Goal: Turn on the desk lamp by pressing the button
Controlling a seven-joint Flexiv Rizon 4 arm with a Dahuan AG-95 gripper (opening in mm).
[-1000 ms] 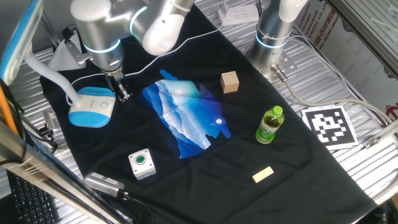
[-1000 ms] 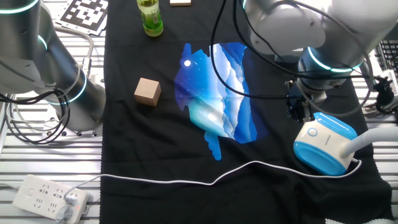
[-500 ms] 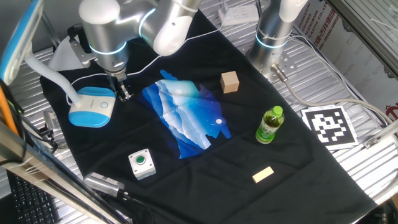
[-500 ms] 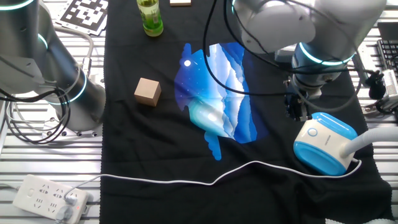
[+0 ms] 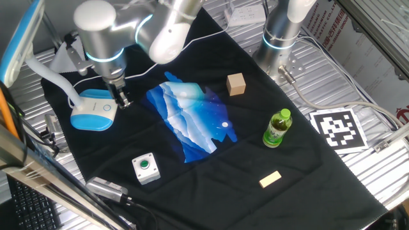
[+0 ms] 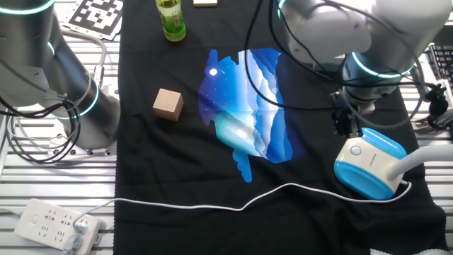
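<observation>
Black cloth (image 5: 307,160) covers the metal bench (image 5: 377,172). Blue-and-white printed sheet (image 5: 188,118) lies mid-cloth. Wooden cube (image 5: 236,84) just beyond it toward the far edge. Green bottle (image 5: 277,128) upright near the right edge, fiducial tag (image 5: 341,129) on the bare bench beside it. Green push-button box (image 5: 145,167) and pale wooden block (image 5: 270,179) near the front edge. White cable (image 6: 233,202) runs to a power strip (image 6: 60,227) at a bench corner.

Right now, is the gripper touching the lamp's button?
No. In both fixed views the gripper sits at the edge of the desk lamp base, beside the button, and both show a gap.
</observation>
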